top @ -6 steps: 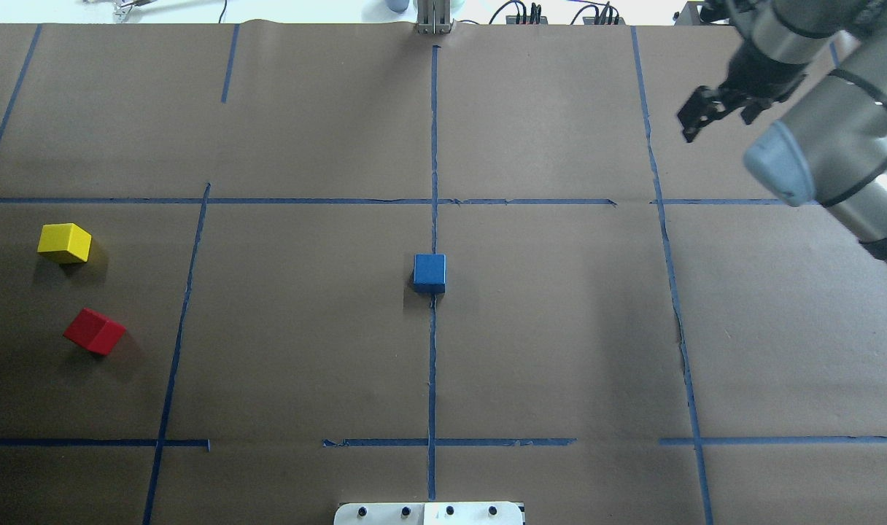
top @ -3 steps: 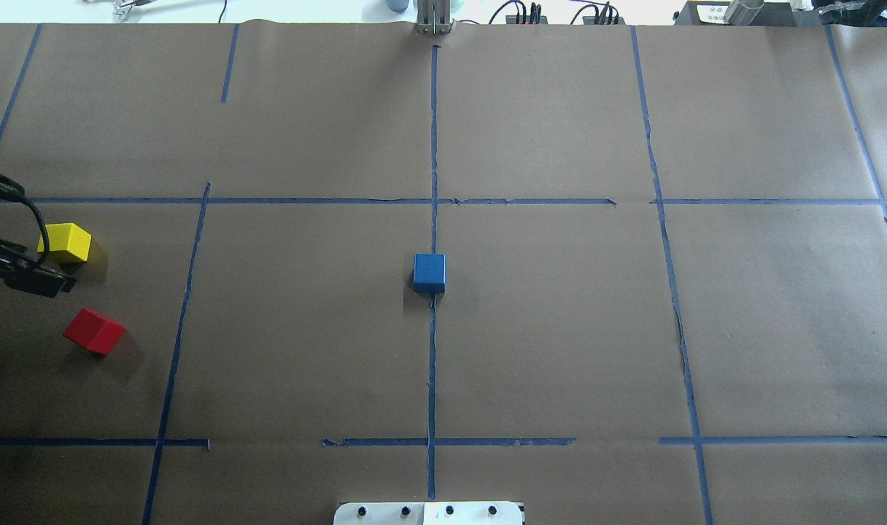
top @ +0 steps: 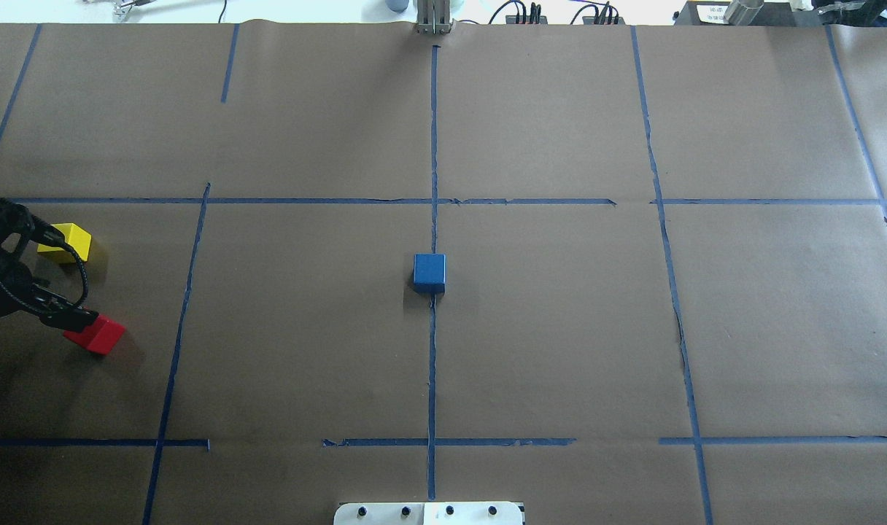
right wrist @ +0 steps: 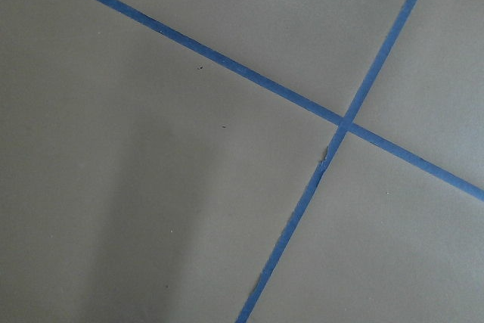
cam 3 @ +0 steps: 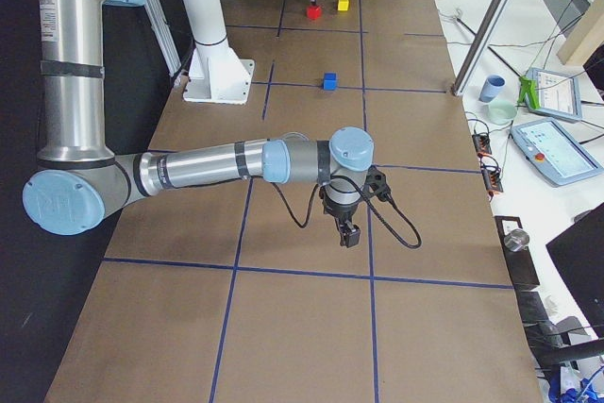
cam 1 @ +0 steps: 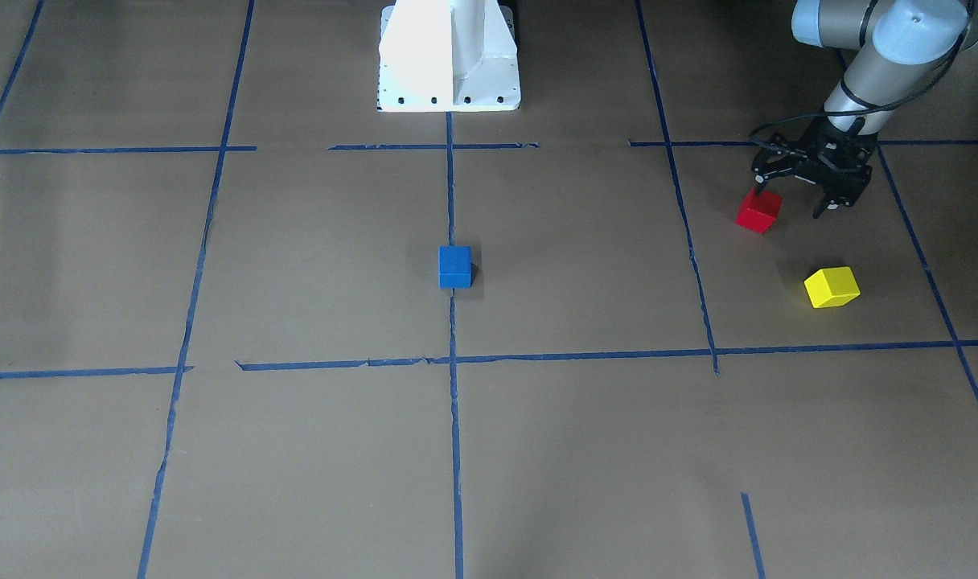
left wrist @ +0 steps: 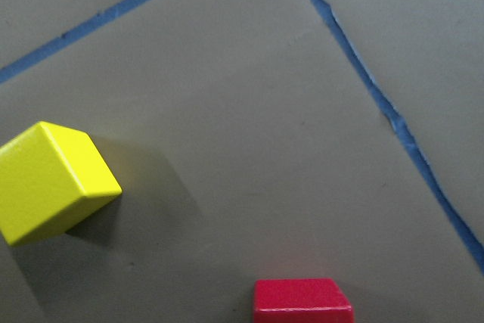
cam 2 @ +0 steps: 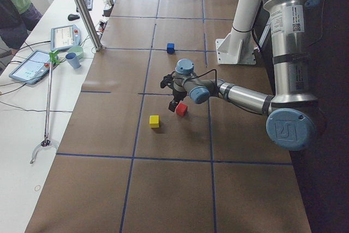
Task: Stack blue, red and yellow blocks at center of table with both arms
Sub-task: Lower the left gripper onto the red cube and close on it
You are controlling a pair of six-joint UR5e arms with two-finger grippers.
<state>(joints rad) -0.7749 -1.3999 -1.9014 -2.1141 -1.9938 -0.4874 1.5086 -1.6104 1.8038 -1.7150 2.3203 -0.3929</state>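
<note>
The blue block sits at the middle of the table, on the centre tape line. Far to my left lie the red block and the yellow block, a short gap apart. My left gripper hovers open just above the table, one finger at the red block's edge and nothing between the fingers. The left wrist view shows the yellow block and the top of the red block. My right gripper shows only in the exterior right view, low over bare table; it is open.
The white pedestal stands at the robot's side of the table. A metal post, tablets and cups line the far side bench, where a person stands. Blue tape lines cross the brown surface.
The right arm has swung out of the overhead view. The left gripper has come in from the left edge and moved from beside the yellow block towards the red one.
</note>
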